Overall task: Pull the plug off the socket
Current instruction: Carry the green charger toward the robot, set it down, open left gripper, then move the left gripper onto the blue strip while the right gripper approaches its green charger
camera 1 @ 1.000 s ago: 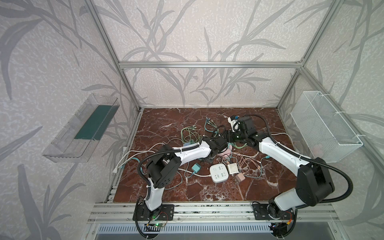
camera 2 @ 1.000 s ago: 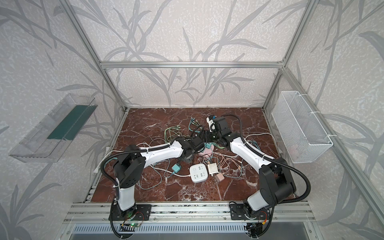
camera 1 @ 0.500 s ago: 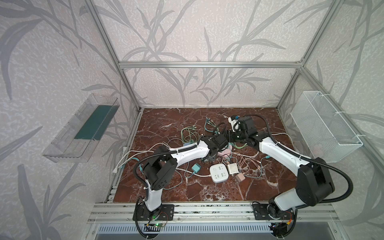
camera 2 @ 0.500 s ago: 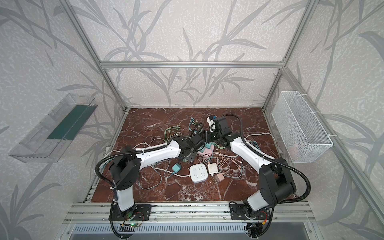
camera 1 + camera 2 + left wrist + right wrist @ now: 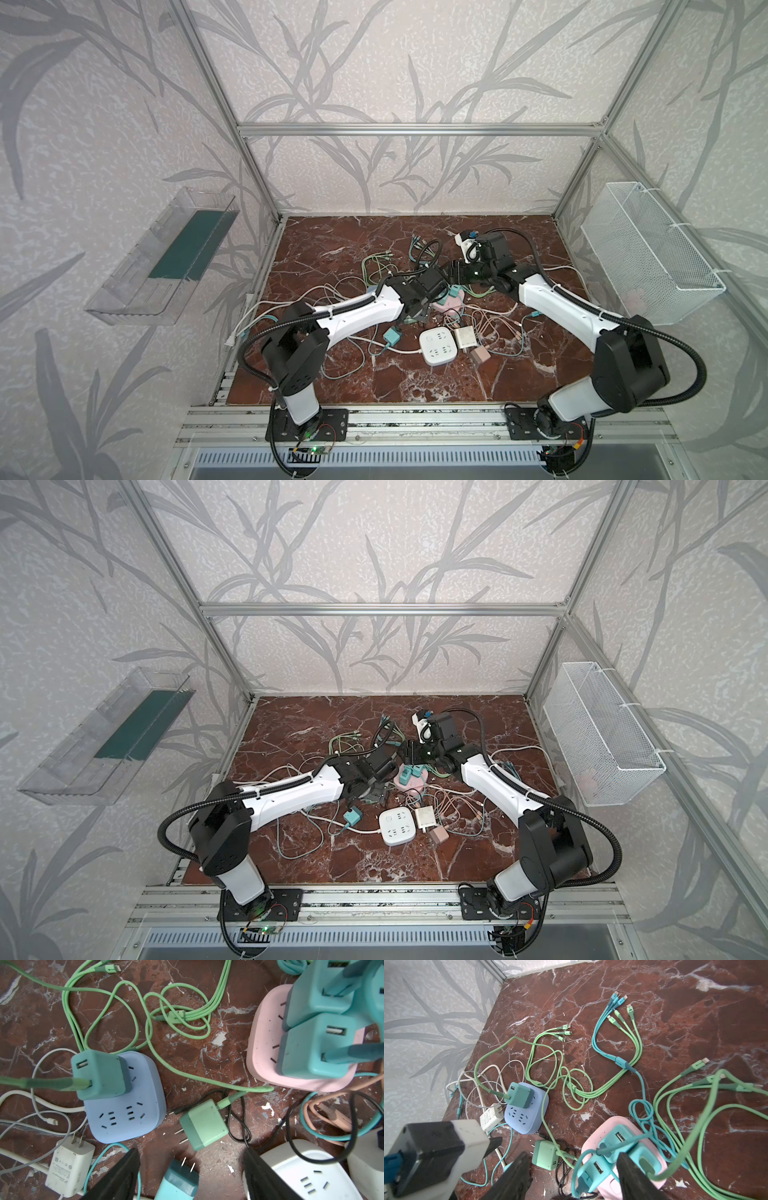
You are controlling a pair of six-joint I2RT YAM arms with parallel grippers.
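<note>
Plugs: three teal charger cubes (image 5: 623,1147) sit in the pink socket block (image 5: 266,1047) mid-counter, between the right gripper (image 5: 571,1176) jaws, which stand apart without clamping. Just left, a pale green charger (image 5: 204,1125) lies unplugged below the left gripper (image 5: 190,1176), jaws wide apart, empty. Farther left sits a blue socket block (image 5: 124,1118).
</note>
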